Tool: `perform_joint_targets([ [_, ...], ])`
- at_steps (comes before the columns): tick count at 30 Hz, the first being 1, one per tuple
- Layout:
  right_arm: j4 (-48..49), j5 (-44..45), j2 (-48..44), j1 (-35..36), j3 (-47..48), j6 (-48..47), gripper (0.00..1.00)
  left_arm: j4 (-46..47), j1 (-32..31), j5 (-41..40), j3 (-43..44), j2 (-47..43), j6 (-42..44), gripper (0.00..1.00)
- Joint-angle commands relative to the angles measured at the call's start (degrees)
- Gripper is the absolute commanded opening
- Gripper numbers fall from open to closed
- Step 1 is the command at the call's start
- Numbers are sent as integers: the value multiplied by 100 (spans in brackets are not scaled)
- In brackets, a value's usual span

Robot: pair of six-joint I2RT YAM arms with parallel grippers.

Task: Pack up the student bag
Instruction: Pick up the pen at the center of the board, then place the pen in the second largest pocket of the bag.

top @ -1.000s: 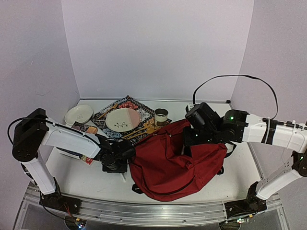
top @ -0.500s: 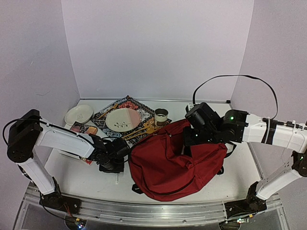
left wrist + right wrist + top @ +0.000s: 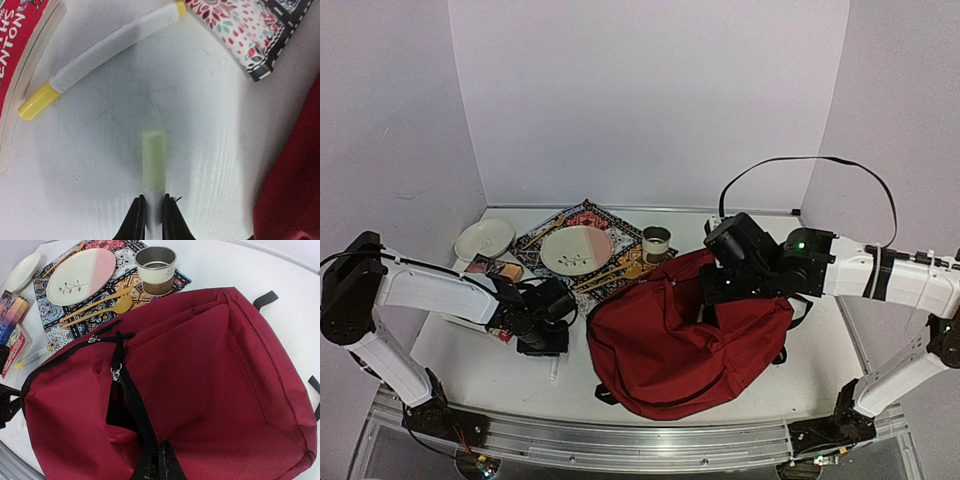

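Where the student bag [image 3: 690,340] sat: on the bench [image 3: 470,370], centre to right, slumped. Main zip was part open, w/ a dark gap showing in the rt wrist view.
Rt fingers [image 3: 169,467]: closed tight, pinching the bag's black zip edge at the mouth.
Left fingers [image 3: 136,220]: nearly together, clamped on the white barrel of a green-capped marker [image 3: 153,160], low over the bench just left of the bag.
Nearby: yellow-capped marker [image 3: 105,50] lay beside a red book [image 3: 20,45]; plate [image 3: 576,249] & cup [image 3: 656,241] were on a patterned mat [image 3: 585,215] behind.
Bag feel (judgement): soft fabric, no frame, prob. light & near empty. It would sag & fold, not hold its mouth open unaided.
Where to grip: zip tape, trim or a strap. Plain panel cloth would bunch & slip.
Risk: mouth could collapse if the rt pinch slackened. Marker looked thin & smooth, so it could twist in the grip.
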Motion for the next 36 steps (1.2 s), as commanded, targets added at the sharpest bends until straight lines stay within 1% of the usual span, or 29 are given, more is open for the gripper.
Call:
perform_joint_targets([
  [1,8,57,34,34,353,-67,0,128,71,19,17,-555,44,0],
  [5,11,-44,93,33,418,-89,0,390,103,119,7,-956,26,0],
  [8,32,-115,163,30,453,-86,0,699,118,348,11,-1272,30,0],
  [14,126,-312,252,36,559,-106,0,1048,118,783,111,-1488,212,0],
  [18,239,-456,259,32,590,-119,0,1384,111,1379,143,-1506,259,0],
  [25,422,-668,303,35,581,-96,0,2026,-6,2080,353,-1211,280,0],
  [30,480,-752,320,42,590,-78,0,2433,-204,2470,735,-737,280,0],
  [36,537,-845,312,63,571,-50,0,2866,-289,2812,1161,-220,262,0],
])
